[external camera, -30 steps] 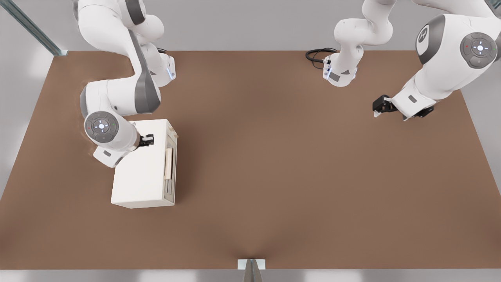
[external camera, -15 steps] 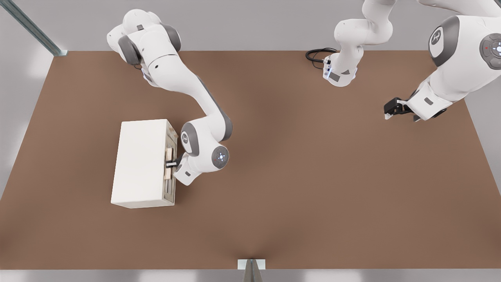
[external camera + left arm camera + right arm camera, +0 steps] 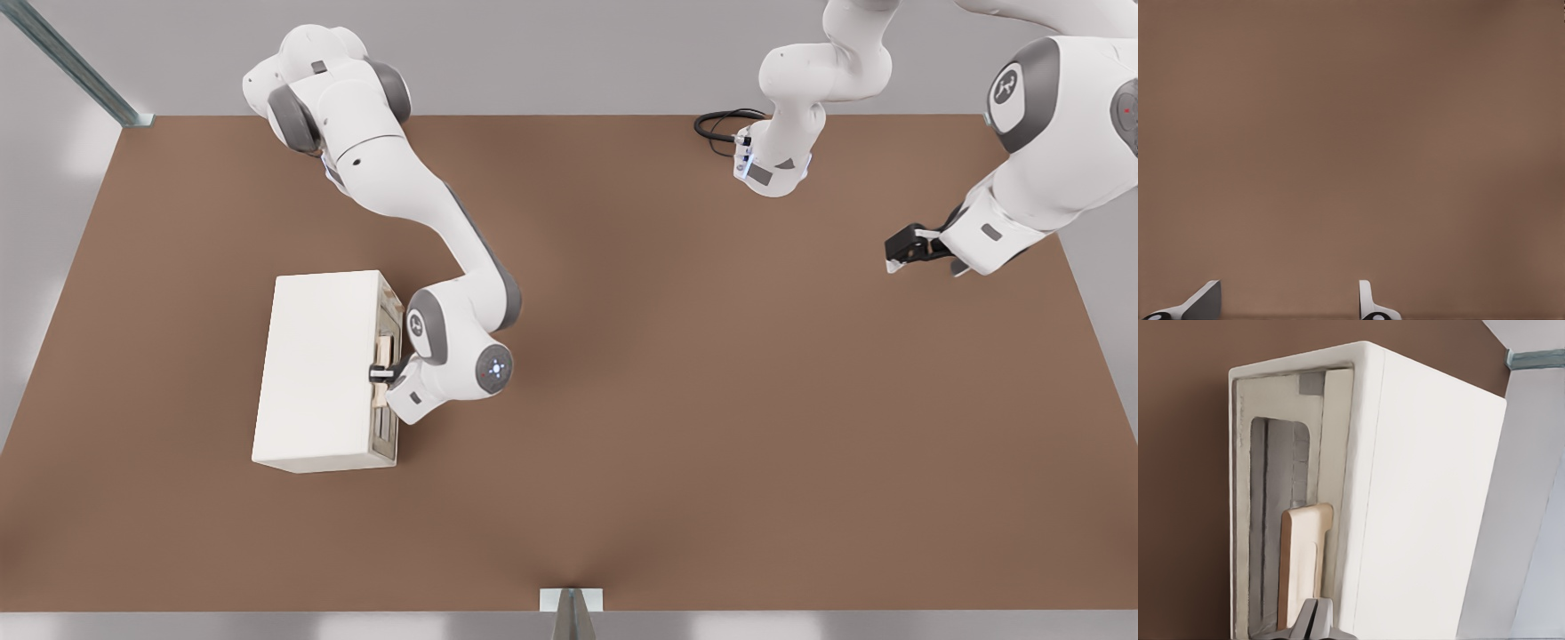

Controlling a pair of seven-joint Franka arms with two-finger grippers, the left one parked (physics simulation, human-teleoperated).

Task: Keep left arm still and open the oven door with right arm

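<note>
While the oven (image 3: pixel 320 369) sits alone on the brown table (image 3: pixel 676 427), nearer the front view's left edge than the middle, nothing stands near it but the right arm (image 3: pixel 418 222), which reaches down past the oven's far corner to its door side. A black cable (image 3: pixel 718 123) lies coiled at the table's far edge, well apart from the oven. Bare tabletop spreads wide on the door side of the oven, and narrower strips run between the oven and the table's left and near edges. The oven door (image 3: pixel 1281 520) looks closed against its cream frame. Its pale bar handle (image 3: pixel 1301 563) stands out from the dark window. The gripper (image 3: pixel 384 372) is at this handle, about midway along the door, its fingers (image 3: pixel 1313 623) pressed close together right at the handle's end in the right wrist view.
</note>
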